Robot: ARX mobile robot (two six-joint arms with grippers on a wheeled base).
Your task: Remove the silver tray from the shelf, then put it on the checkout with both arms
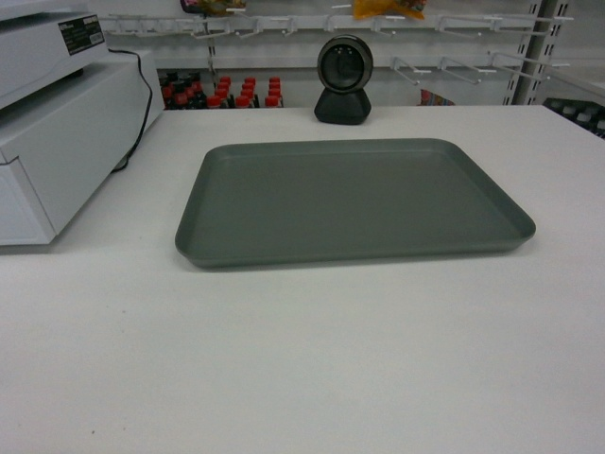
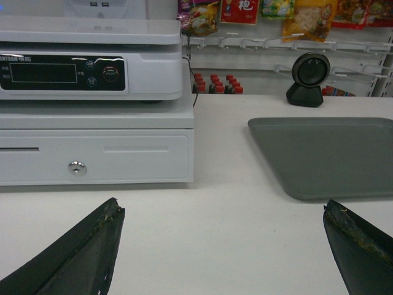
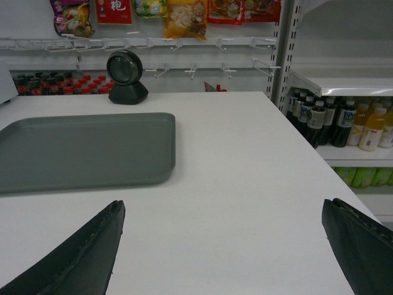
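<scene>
The silver tray [image 1: 350, 199] lies flat on the white checkout [image 1: 302, 359], in front of the round black scanner [image 1: 343, 80]. Neither arm shows in the head view. In the left wrist view my left gripper [image 2: 222, 212] is open over bare counter, with the silver tray [image 2: 325, 153] ahead to the right and untouched. In the right wrist view my right gripper [image 3: 224, 209] is open too, empty, and the silver tray [image 3: 80, 150] lies ahead to the left. A white shelf [image 3: 344, 80] stands beyond the checkout's right edge.
A white cash register [image 2: 92, 67] on its cash drawer [image 2: 95, 153] fills the counter's left side. Bottles [image 3: 334, 123] stand on the lower shelf at right. Red-capped bottles [image 1: 222, 93] and hanging snack packs [image 2: 307, 15] line the back wall behind the scanner.
</scene>
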